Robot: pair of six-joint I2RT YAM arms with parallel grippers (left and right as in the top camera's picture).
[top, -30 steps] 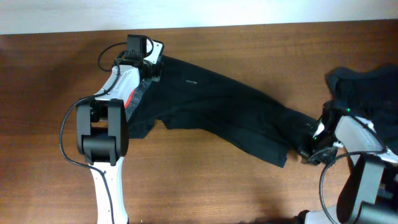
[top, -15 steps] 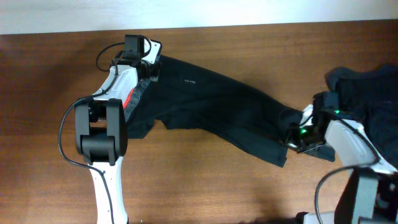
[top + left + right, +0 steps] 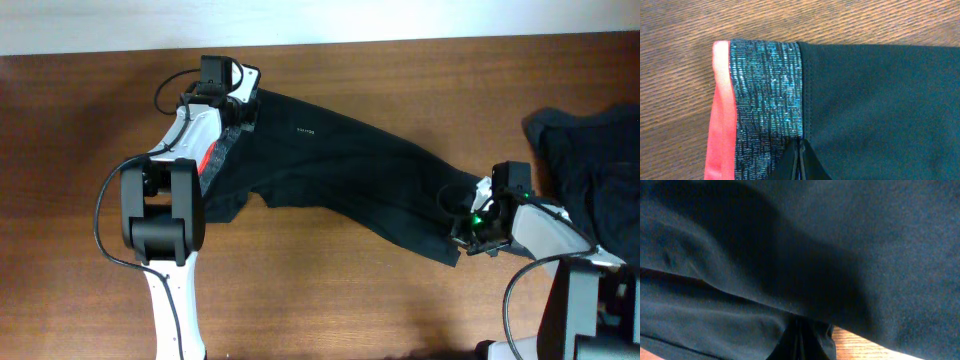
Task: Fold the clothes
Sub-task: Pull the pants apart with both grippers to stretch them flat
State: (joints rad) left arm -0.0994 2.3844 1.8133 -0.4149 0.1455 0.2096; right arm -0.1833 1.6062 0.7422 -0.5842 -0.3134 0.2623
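The wooden table (image 3: 350,295) carries the black trousers (image 3: 340,170) and a dark garment heap (image 3: 590,150).

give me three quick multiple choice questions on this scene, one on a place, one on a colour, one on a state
1. Where does the dark heap lie?
A far right; B far left; C centre
2. What colour edges the grey waistband?
A yellow; B red; C white
3. The right gripper is:
A wide open; B shut on the heap; C shut and empty

Answers:
1 A, it fills the overhead view's right edge.
2 B, the left wrist view shows a red strip beside the grey.
3 C, its fingers rest empty on black cloth near the leg end.
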